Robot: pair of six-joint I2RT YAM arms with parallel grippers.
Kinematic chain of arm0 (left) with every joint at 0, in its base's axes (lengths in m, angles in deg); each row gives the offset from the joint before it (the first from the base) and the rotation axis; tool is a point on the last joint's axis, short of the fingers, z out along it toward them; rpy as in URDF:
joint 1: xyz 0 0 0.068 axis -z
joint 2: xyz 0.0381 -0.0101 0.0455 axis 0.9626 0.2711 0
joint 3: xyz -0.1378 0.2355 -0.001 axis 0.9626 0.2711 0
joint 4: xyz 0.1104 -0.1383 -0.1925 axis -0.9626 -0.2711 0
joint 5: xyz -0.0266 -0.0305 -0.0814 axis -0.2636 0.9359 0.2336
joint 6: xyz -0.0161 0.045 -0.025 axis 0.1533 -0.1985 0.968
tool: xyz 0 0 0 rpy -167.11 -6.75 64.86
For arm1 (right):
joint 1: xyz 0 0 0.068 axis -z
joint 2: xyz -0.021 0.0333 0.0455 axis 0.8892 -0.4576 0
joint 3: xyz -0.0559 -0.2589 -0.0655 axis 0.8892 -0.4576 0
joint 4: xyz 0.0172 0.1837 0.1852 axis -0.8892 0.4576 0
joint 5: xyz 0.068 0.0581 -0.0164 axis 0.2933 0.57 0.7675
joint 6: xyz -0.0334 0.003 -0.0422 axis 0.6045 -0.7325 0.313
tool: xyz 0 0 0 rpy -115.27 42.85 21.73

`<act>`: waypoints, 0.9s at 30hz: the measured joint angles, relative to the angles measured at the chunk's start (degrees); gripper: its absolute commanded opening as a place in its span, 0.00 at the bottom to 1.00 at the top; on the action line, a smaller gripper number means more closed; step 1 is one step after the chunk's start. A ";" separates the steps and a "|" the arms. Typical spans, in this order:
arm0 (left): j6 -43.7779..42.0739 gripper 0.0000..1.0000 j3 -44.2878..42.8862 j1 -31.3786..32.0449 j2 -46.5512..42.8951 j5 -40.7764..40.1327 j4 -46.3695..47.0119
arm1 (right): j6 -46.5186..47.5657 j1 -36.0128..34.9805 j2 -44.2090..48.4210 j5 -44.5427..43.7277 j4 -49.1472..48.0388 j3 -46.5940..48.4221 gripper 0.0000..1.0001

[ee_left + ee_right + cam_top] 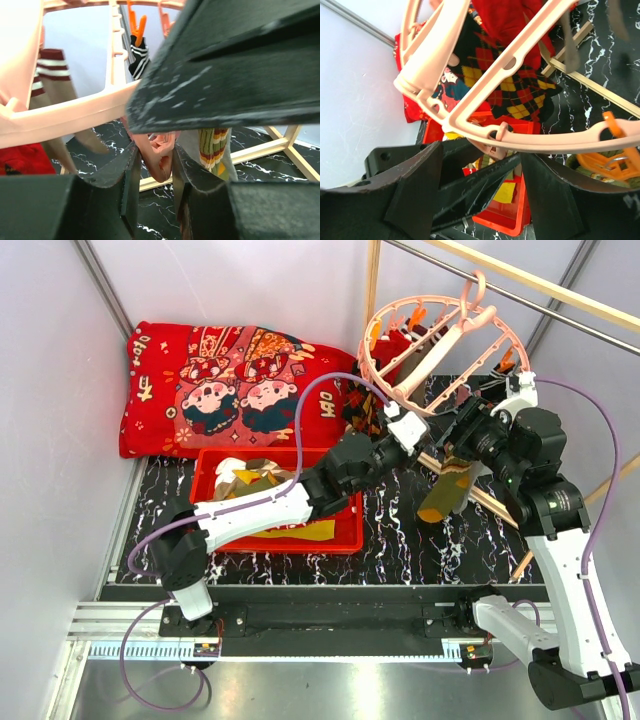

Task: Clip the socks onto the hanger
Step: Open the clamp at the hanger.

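Left fingers (127,185) tight on pink clip (161,152); right fingers (415,190) wide apart.

hanger (435,345): pale-pink ring, tilted, at upper right
left pincer (408,425): at the hanger's near rim, its arm stretched over the red bin (285,545)
right pincer (462,435): just beside the left pincer
sock (445,490): olive-brown striped, yellow toe, hangs just below the right pincer
red bin: on the black marbled worktop (430,550)
cushion (225,390): red cartoon print, behind the red bin

Pale walls (50,440) enclose a black white-veined tabletop (400,540), wooden rack poles (372,280) standing at the back
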 measured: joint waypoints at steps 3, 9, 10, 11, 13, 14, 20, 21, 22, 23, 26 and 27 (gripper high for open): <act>-0.68 0.08 -0.17 0.63 0.24 -0.94 0.00 | 0.00 0.00 -0.22 -0.35 0.00 -0.28 0.69; -1.66 0.08 -0.20 1.31 0.31 -2.45 0.00 | 0.02 0.00 -0.24 -0.85 -0.81 -1.40 0.61; -1.77 0.08 -0.20 1.38 0.33 -2.62 0.00 | 0.00 0.00 -0.24 -0.85 -0.90 -1.53 0.61; -1.95 0.08 -0.22 1.46 0.35 -2.75 0.00 | 0.02 0.00 -0.24 -0.85 -0.94 -1.66 0.60; -2.25 0.08 -0.44 1.60 0.50 -2.99 -0.09 | 0.02 0.00 -0.24 -0.94 -1.27 -1.97 0.59; -2.58 0.08 -0.61 1.70 0.66 -3.21 -0.07 | 0.02 0.00 -0.24 -1.18 -1.38 -2.10 0.58; -3.54 0.09 -0.83 2.34 0.94 -4.46 -0.11 | 0.00 0.00 -0.24 -1.75 -1.46 -2.23 0.60; -3.72 0.08 -0.85 2.47 0.96 -4.70 -0.13 | 0.02 0.00 -0.31 -1.75 -1.46 -2.23 0.61; -3.91 0.09 -0.96 2.60 0.96 -4.96 -0.31 | 0.00 0.00 -0.31 -1.75 -1.55 -2.25 0.62; -4.11 0.09 -1.14 2.69 0.96 -5.18 -0.52 | -0.02 0.00 -0.35 -1.75 -1.62 -2.23 0.62; -4.50 0.09 -1.33 2.95 0.98 -5.73 -0.87 | -0.02 0.00 -0.42 -1.75 -1.77 -2.23 0.61; -4.59 0.09 -1.40 3.06 1.01 -5.88 -0.94 | -0.07 0.00 -0.46 -1.79 -1.77 -2.23 0.59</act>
